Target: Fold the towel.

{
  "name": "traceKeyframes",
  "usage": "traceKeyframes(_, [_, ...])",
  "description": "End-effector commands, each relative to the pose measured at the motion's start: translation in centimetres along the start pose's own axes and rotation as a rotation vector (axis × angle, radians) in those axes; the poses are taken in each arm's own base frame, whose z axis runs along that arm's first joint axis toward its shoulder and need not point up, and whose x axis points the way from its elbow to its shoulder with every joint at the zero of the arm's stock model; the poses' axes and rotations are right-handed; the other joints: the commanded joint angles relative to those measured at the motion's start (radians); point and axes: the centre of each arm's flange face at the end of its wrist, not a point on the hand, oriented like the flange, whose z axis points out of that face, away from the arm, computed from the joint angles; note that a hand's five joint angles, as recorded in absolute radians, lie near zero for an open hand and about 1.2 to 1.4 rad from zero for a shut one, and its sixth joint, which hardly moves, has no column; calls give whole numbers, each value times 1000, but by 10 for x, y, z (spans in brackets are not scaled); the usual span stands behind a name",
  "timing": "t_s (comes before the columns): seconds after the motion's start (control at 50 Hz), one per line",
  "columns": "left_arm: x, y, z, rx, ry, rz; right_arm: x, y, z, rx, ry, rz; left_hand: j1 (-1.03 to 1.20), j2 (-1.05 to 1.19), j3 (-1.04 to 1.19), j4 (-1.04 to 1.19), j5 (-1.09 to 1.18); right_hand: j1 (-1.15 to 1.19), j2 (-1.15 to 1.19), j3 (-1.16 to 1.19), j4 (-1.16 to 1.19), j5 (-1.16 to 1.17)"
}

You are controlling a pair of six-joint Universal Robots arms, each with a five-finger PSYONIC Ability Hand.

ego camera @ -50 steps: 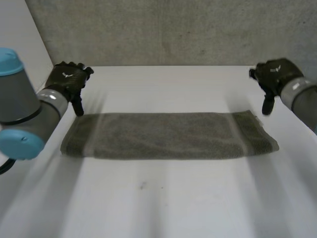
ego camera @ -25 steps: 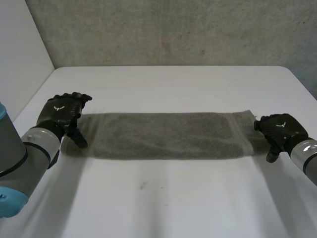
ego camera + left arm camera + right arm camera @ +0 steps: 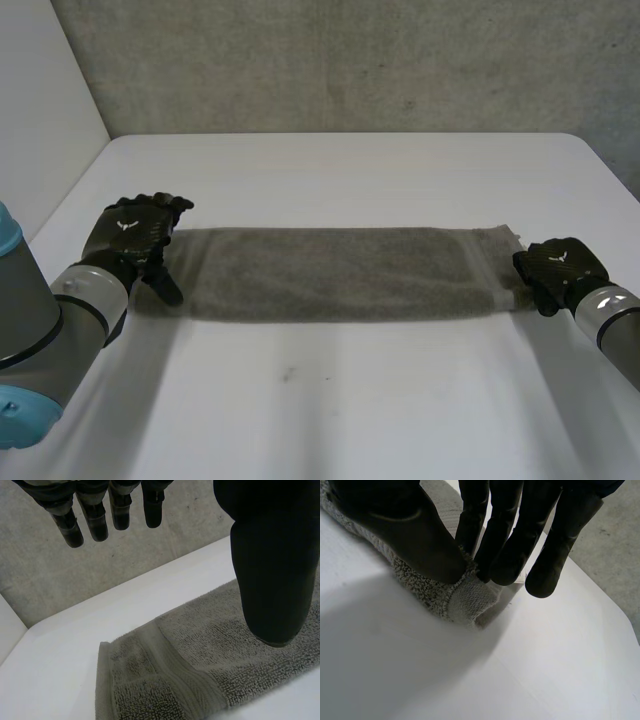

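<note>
Right hand moved down, pinching terry towel

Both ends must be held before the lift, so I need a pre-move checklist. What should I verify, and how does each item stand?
1. Right hand pinches the towel at its end corner: ok.
2. Left hand closed on the other end: not ok; its fingers hang straight above it.
3. Towel lies in one long strip: ok.
4. Towel wholly on the table: ok.
5. Right pinch holds every layer: cannot tell.
</note>
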Motion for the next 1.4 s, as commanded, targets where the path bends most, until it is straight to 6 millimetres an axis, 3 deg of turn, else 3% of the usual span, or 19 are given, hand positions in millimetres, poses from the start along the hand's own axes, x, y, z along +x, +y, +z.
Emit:
traceKeyframes(0.02, [0,0,0,0,-1,-1,27,9,1,-49,76,-18,-2,10,7,8,-32,92,97,59,56,68])
traceKeyframes(0.2, [-4,0,1,-1,-10,-1,134,38,-11,-247,302,-181,-2,10,7,8,-32,92,97,59,56,68])
traceKeyframes(0.32, [-4,0,1,0,-11,-2,142,8,-9,-191,311,-163,-2,10,7,8,-32,92,97,59,56,68])
traceKeyframes(0.36, [-5,0,2,0,-13,-2,118,-41,-10,-61,276,-138,-2,10,7,8,-32,92,97,59,56,68])
traceKeyframes(0.38, [-5,-1,2,1,-13,-2,118,-41,-10,-60,276,-138,-2,10,7,8,-32,92,97,59,56,68])
traceKeyframes(0.42, [-5,-1,2,1,-13,-2,74,-90,-12,80,199,-115,-2,10,7,8,-32,92,97,59,56,68])
traceKeyframes(0.48, [-5,-1,2,1,-13,-2,45,-110,-16,138,142,-114,-2,10,7,8,-32,92,97,59,56,68])
traceKeyframes(0.52, [-5,-1,2,1,-14,-2,-21,-147,-30,254,17,-152,-2,10,7,8,-32,92,97,59,56,68])
traceKeyframes(0.54, [-5,-1,2,1,-14,-2,-21,-147,-30,254,16,-152,-2,10,7,8,-32,92,97,59,56,68])
traceKeyframes(0.58, [-5,-1,2,1,-14,-2,-93,-171,-51,371,-121,-207,-2,10,7,8,-32,92,97,59,56,68])
traceKeyframes(0.6, [-5,0,2,0,-14,-2,-94,-172,-51,371,-122,-208,-2,10,7,8,-32,92,97,59,56,68])
traceKeyframes(0.68, [-5,0,2,0,-14,-2,-174,-180,-81,484,-286,-278,-2,10,7,8,-32,92,97,59,56,68])
traceKeyframes(0.74, [-5,0,2,0,-14,-2,-207,-172,-91,497,-365,-323,-2,10,7,8,-32,92,97,59,56,68])
traceKeyframes(0.9, [-5,1,1,-3,-12,-2,-246,-153,-96,479,-458,-401,-2,10,7,8,-32,92,97,59,56,68])
traceKeyframes(1.02, [-5,1,2,4,-13,-1,-245,-151,-98,464,-461,-416,-2,10,7,8,-32,92,97,59,56,68])
traceKeyframes(1.06, [-5,1,2,4,-15,-1,-234,-156,-102,462,-435,-392,-2,10,7,8,-32,-1130,-1125,-1162,-1166,-1153])
traceKeyframes(1.2, [-5,2,2,1,-13,-1,-180,-152,-106,393,-319,-312,-2,10,7,8,-32,-1130,-1125,-1162,-1166,-1153])
traceKeyframes(1.28, [-5,1,2,3,-13,-1,-139,-113,-87,226,-254,-229,-2,10,7,8,-32,-1130,-1125,-1162,-1166,-1153])
traceKeyframes(1.4, [0,3,0,-1,1,5,-116,-74,-78,90,-216,-189,-2,10,7,8,-32,-1130,-1125,-1162,-1166,-1153])
